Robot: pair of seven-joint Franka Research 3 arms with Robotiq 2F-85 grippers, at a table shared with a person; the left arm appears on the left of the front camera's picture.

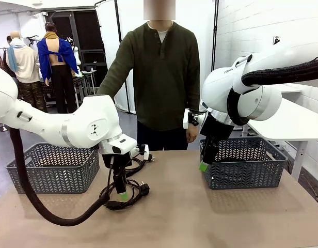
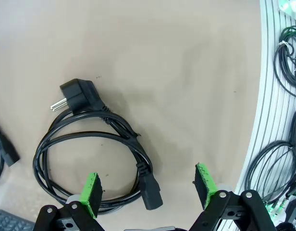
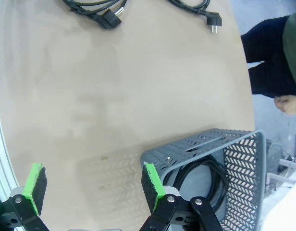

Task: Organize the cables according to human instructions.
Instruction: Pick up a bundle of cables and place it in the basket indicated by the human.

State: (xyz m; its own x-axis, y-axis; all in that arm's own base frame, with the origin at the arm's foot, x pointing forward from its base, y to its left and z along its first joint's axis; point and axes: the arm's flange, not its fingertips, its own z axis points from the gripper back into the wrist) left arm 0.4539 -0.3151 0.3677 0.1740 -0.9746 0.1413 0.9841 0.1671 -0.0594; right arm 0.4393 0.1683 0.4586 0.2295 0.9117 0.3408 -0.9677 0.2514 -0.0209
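Jaws on both grippers stand spread wide and pinch nothing. The left gripper points down at the table, directly over a coiled cable lying flat on it. The pads do not touch the cable. The right gripper hangs at the near corner of the right basket, with one pad in front of that corner and the other over bare table.

Containers: the right basket holds one coiled black cable on its floor. The left basket stands at the table's other side, its contents hidden by its wall. A second loose cable lies on the table just behind the left gripper.

Markings: the small lettering on the right arm's shell is too small to read.

Materials: both baskets are grey plastic and rectangular, with walls perforated in a herringbone pattern. The table surface is matte brown. The cable under the left gripper is thin, smooth and black, and forms a rounded double loop. One end carries a round plug with two metal pins, the other a block-shaped connector. The pads are bright green and ribbed.
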